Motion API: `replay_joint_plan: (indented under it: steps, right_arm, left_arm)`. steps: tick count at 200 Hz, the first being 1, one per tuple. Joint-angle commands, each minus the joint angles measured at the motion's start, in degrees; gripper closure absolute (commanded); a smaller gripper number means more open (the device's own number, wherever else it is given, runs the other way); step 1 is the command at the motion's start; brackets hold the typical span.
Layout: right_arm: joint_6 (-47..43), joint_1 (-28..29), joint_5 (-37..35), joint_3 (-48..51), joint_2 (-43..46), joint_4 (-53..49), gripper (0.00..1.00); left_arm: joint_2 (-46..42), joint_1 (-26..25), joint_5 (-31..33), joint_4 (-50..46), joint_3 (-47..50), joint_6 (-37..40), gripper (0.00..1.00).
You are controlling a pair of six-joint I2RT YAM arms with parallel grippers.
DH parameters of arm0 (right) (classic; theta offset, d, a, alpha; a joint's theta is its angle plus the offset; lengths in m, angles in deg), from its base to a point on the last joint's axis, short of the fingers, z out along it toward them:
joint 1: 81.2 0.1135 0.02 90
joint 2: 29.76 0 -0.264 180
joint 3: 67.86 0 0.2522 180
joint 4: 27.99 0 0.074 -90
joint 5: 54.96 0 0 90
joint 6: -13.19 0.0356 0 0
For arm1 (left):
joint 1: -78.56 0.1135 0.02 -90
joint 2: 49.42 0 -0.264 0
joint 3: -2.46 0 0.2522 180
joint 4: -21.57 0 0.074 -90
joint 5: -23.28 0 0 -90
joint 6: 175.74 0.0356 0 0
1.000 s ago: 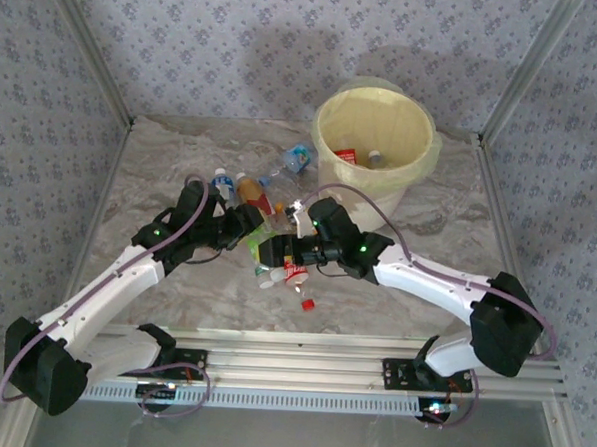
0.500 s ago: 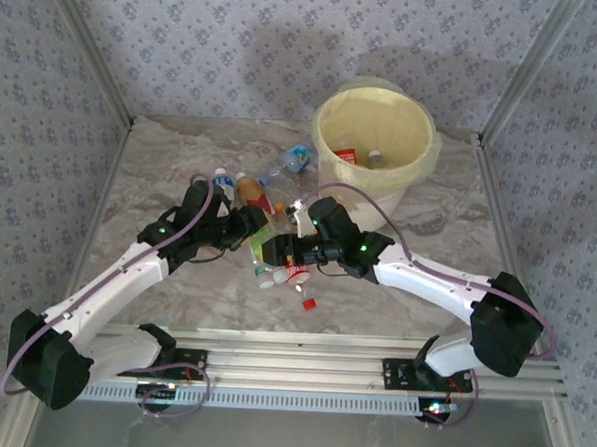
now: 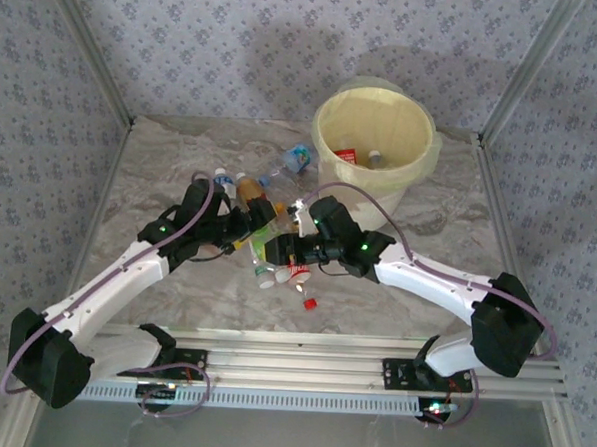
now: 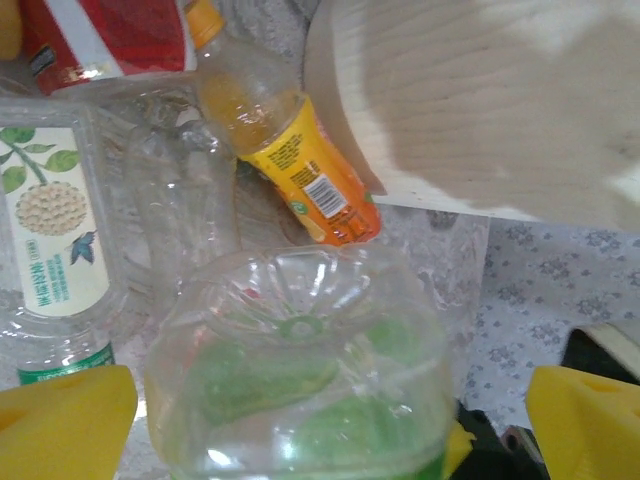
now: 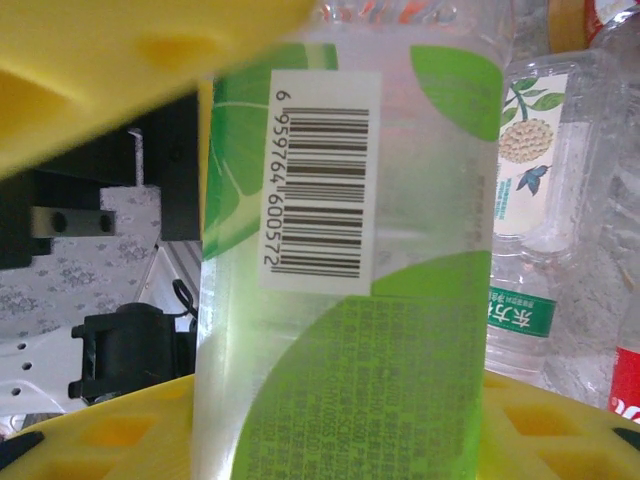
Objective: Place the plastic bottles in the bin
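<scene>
Right pincer [image 5: 340, 250] is clamped across the green-labelled bottle [image 5: 350, 300], yellow pads squeezing it from two sides, barcode facing the wrist camera. Left pincer [image 4: 320, 430] stands wide open, its pads either side of that same bottle's base and clear of it. Both meet over the heap of bottles [image 3: 255, 191] mid-bench [image 3: 161, 166]. The bin [image 3: 422, 155] sits at the far right, well apart, with a couple of bottles lying inside.

So the right arm looks to have the load. To do this well, I'd say the left arm backs straight off first. The right then lifts clear of the orange-labelled bottle [image 4: 310, 170] and white-labelled bottle [image 4: 55, 260] underneath. Thin plastic like this buckles and squirts free, so a steady squeeze matters. Carry it over the rim and release above the bag, not onto its folded edge.
</scene>
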Motion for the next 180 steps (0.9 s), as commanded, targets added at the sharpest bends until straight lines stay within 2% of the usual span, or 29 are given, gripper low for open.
replay_joint_plan:
  steps: [1,33,74,114,138,180]
  right_arm:
    - [-1.9,-1.2,-0.3,0.1,3.3,-2.3,0.44]
    - [-4.9,-3.7,-1.2,1.3,8.0,-8.0,0.45]
    - [-12.6,-8.7,-0.2,0.6,16.6,-19.0,0.44]
    - [-18.3,-13.6,0.4,-4.6,23.3,-30.6,0.44]
    - [-21.0,-16.3,-1.4,-9.4,24.5,-36.7,0.44]
    - [-26.2,-19.8,-6.5,-21.3,22.4,-46.0,0.44]
  left_arm:
    - [-1.2,-0.4,-1.2,0.8,-4.8,5.1,0.00]
    - [-0.6,0.2,-4.8,0.8,-9.2,14.0,0.00]
    - [-0.3,0.2,-13.9,2.9,-14.3,32.9,0.00]
    - [0.8,0.2,-21.0,4.0,-17.0,50.2,0.00]
    - [1.5,0.3,-20.8,6.0,-14.9,53.9,0.00]
    - [-0.1,0.3,-19.5,15.4,-5.0,52.6,0.01]
